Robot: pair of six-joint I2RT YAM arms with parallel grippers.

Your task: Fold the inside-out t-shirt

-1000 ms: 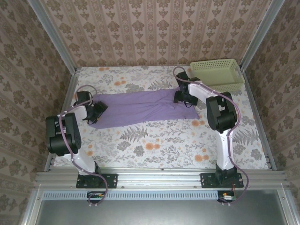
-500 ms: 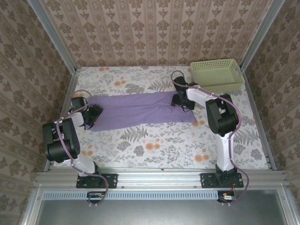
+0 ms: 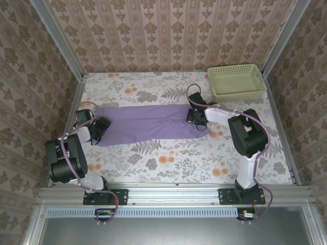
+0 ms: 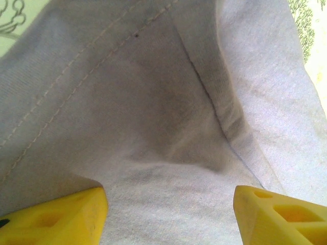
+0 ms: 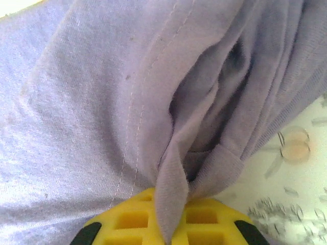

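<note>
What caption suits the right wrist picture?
The right arm's yellow fingers pinch a bunched fold of the lavender t-shirt over the floral tablecloth.

A tabletop covered in a cream cloth printed with orange blossoms and grey-green fern leaves sits inside a three-sided enclosure. The back wall, left wall and right wall are papered in a tan-and-cream damask stripe. Bare aluminium posts run up the rear corners, and an aluminium rail closes off the near edge. Below it lie a ribbed pale strip and a dark grey panel, possibly the floor, though the view does not settle it. Light is soft and even, casting only faint shadows.
</note>
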